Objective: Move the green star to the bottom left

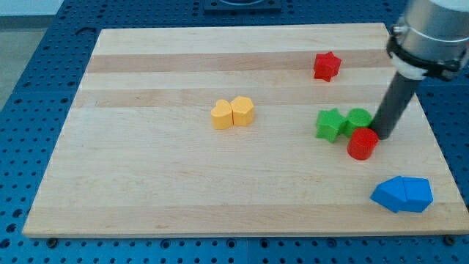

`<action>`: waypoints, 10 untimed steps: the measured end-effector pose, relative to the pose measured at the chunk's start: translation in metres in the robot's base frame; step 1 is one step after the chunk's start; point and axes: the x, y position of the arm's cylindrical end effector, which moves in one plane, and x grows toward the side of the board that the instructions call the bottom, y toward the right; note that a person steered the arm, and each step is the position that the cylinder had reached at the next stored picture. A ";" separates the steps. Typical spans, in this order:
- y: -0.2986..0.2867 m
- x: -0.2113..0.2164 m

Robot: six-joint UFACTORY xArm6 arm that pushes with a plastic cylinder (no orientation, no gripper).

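Observation:
The green star (330, 123) lies on the wooden board (183, 191) at the view's right of centre. A round green block (358, 119) touches its right side. A red cylinder (362, 144) sits just below and right of them. My tip (382, 136) is at the right edge of the red cylinder and the round green block, to the right of the green star, with the round green block between.
A red star (327, 66) lies near the view's top right. A yellow heart (221, 115) and a yellow hexagon (242, 111) touch near the centre. Two blue blocks (402, 194) sit together at the bottom right.

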 end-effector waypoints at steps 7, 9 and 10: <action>-0.050 -0.017; -0.103 -0.009; -0.106 0.006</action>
